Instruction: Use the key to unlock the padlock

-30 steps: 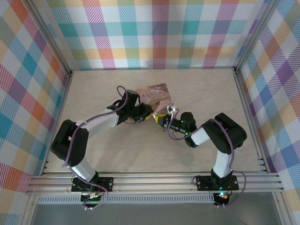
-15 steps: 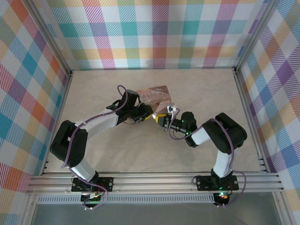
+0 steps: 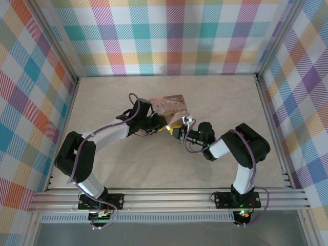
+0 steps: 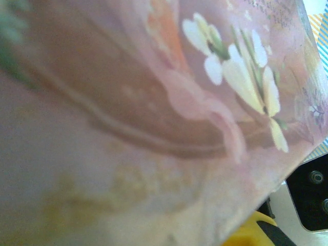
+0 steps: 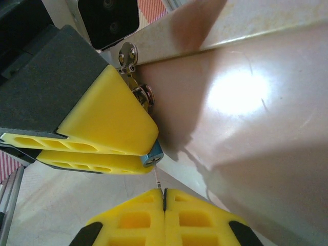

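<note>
Peering through the right wrist camera, I saw the right gripper point(image 5: 164, 195) pinched together on the key point(image 5: 158, 179), its thin shaft aimed up and slightly left at the padlock point(image 5: 154, 154), whose blue keyway end poked from the left gripper point(image 5: 143, 153), clamped on it just beyond the tip.

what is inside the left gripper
A blue corner of the padlock pokes out between the yellow fingers of the left gripper; they cover the rest of its body.
</note>
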